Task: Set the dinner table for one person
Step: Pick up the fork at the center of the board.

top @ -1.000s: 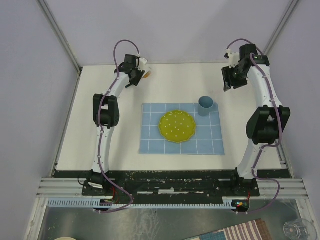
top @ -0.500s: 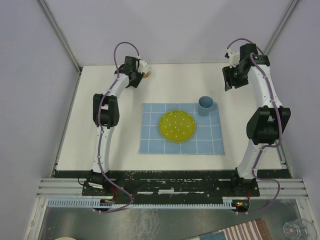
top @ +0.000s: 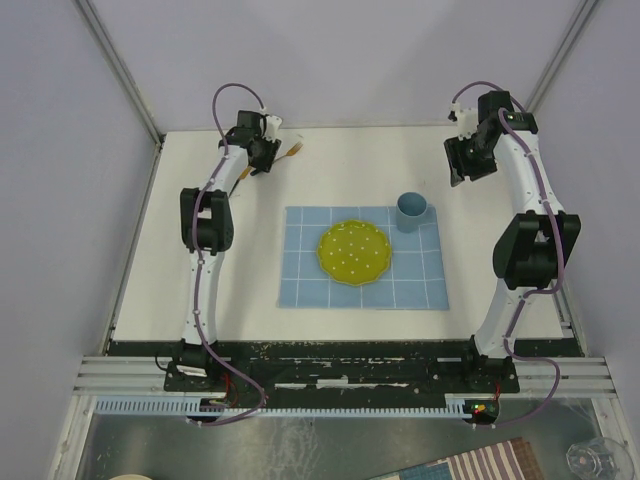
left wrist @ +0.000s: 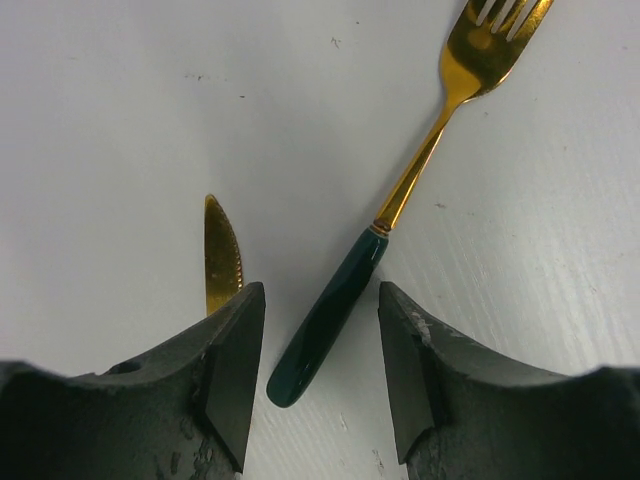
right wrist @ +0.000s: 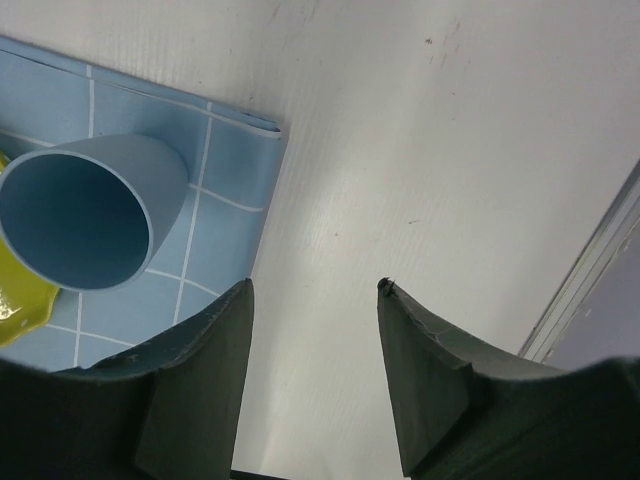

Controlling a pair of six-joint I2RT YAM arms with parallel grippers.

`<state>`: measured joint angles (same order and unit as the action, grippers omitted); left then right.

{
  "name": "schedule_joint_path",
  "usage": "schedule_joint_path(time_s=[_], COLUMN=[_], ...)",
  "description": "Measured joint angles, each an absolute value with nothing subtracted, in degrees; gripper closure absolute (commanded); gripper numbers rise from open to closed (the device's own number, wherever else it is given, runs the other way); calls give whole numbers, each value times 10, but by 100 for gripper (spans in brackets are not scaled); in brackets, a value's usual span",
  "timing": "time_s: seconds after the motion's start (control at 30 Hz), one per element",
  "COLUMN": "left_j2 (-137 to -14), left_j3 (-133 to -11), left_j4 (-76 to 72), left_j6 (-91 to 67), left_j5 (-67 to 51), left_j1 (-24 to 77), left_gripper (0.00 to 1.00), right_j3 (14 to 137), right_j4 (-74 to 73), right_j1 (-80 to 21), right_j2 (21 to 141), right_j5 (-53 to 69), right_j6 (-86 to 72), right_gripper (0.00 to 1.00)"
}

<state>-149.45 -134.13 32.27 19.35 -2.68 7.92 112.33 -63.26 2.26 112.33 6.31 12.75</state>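
Note:
A fork point(left wrist: 402, 197) with a gold head and a dark green handle lies on the white dinner table point(left wrist: 150, 120) at the back left; it also shows in the top view point(top: 291, 151). A knife's gold blade point(left wrist: 220, 262) lies to the left of the fork, its handle hidden under my left finger. My left gripper point(left wrist: 320, 295) is open, its jaws on either side of the fork's handle end without touching it. My right gripper point(right wrist: 315, 290) is open and empty over bare table at the back right point(top: 462, 170), beside the blue cup point(right wrist: 85, 215).
A light-blue grid placemat point(top: 300, 280) lies mid-table with a yellow plate point(top: 354, 252) on it and the blue cup point(top: 412, 210) at its back right corner. The enclosure's frame rail point(right wrist: 590, 270) runs close along the table's right edge.
My left gripper has shifted a little to the left and back, so more of the fork's head shows to its right. The right arm has hardly moved.

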Motion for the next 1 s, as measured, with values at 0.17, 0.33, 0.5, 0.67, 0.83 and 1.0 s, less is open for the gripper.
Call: schedule_joint_path(time_s=[0.17,0.33,0.5,0.67,0.83,1.0], left_j2=[-1495,-1500,-1503,-1503,-1503,-1503], left_j3=[-1346,-1361,-1371,-1376,-1379,-1381], left_j4=[347,384,412,427,442,453], left_j6=[182,179,178,169,164,164], left_j5=[-65,-81,-83,-92,-97,-94], left_j1=[74,72,71,71,71,72], left_gripper=[43,44,46,49,62,76], right_j3=[1122,1122,1122,1122,1117,1115], right_j4=[-634,-634,-634,-634,-634,-634], right_j1=[23,23,23,23,23,23], right_j2=[1123,1124,1124,1124,1124,1124], right_j5=[58,57,57,57,57,55], right_j6=[131,133,133,133,133,133], right_gripper=[40,40,40,40,40,40])
